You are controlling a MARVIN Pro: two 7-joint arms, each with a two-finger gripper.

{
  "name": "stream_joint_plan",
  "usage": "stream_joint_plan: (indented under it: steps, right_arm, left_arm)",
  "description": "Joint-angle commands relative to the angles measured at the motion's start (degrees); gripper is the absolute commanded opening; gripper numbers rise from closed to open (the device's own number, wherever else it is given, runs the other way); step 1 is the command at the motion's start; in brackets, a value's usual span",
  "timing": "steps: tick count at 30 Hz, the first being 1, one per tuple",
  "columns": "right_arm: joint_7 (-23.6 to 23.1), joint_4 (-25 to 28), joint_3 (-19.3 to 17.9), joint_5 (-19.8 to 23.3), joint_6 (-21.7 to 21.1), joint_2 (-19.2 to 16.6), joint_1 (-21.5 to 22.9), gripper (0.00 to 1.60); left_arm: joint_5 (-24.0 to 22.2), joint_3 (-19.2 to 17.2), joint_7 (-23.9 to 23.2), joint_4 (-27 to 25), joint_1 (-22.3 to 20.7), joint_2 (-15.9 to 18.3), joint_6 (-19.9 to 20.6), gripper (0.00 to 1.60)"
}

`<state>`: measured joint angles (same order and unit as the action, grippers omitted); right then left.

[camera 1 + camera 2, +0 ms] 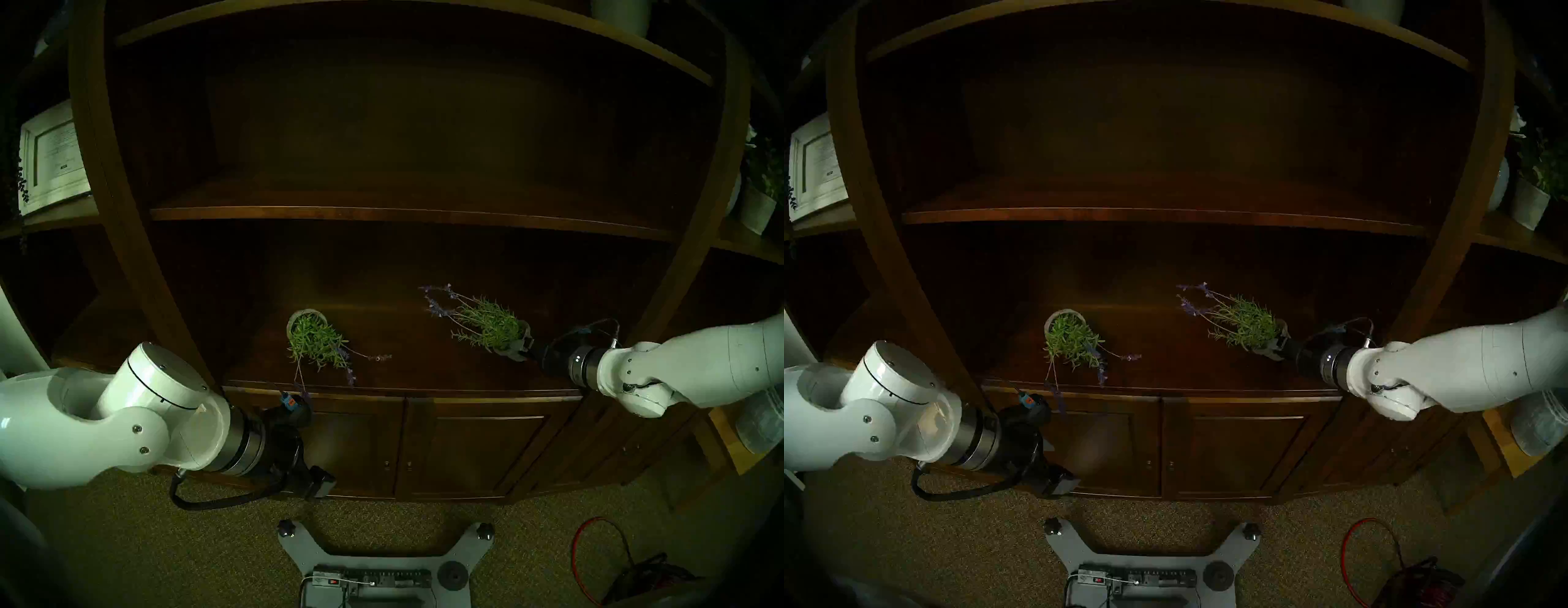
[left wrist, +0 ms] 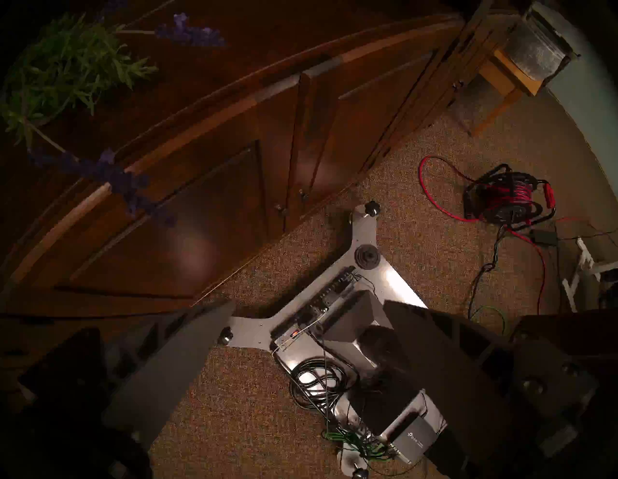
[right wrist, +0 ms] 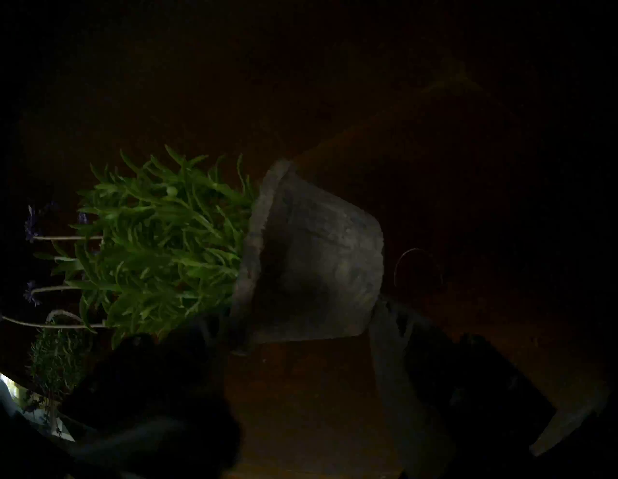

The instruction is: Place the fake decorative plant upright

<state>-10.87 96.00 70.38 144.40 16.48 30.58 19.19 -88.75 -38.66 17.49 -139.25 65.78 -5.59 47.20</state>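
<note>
A fake lavender plant (image 1: 488, 325) in a grey pot (image 3: 314, 264) is tilted over the dark wooden shelf (image 1: 403, 361), its foliage pointing left and toward the back. My right gripper (image 1: 524, 346) is shut on that pot, with a finger on each side of it (image 3: 301, 321). I cannot tell whether the pot touches the shelf. A second fake plant (image 1: 316, 342) lies on its side at centre left, pot rim (image 1: 305, 316) toward the back and purple stems hanging over the front edge. My left gripper (image 1: 316, 482) hangs open and empty below the shelf edge, in front of the cabinet doors (image 2: 307, 304).
Another shelf board (image 1: 403, 214) runs close overhead, and cabinet posts (image 1: 182, 339) stand at both sides. A framed picture (image 1: 55, 157) sits on the far left and a potted plant (image 1: 759, 199) on the far right. On the carpet are the robot base (image 1: 382, 564) and a red cable reel (image 2: 505, 197).
</note>
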Motion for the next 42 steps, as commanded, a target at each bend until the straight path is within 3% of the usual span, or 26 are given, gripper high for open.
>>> stream_joint_plan:
  steps: [1,10,20,35,42]
  right_arm:
    - [-0.19,-0.71,-2.22,1.64,0.27,2.00,-1.37,0.51]
    - [1.53,-1.41,-3.44,3.16,0.74,5.09,-2.98,0.52]
    - [2.70,-1.91,-3.57,3.87,1.25,6.06,-3.72,0.59]
    - [1.40,-2.72,-3.28,4.93,0.67,4.46,-3.59,0.51]
    - [1.45,-0.74,-1.46,3.66,1.07,2.36,-0.72,0.50]
  left_arm:
    - [0.00,-0.81,0.07,-0.15,-0.73,-0.14,0.07,1.60]
    - [0.00,-0.80,0.07,-0.15,-0.73,-0.14,0.06,1.60]
    - [-0.01,-0.83,0.08,-0.15,-0.72,-0.14,0.08,1.60]
    - [-0.02,-0.84,0.08,-0.15,-0.72,-0.14,0.08,1.60]
    - [0.00,-0.82,0.07,-0.15,-0.73,-0.14,0.07,1.60]
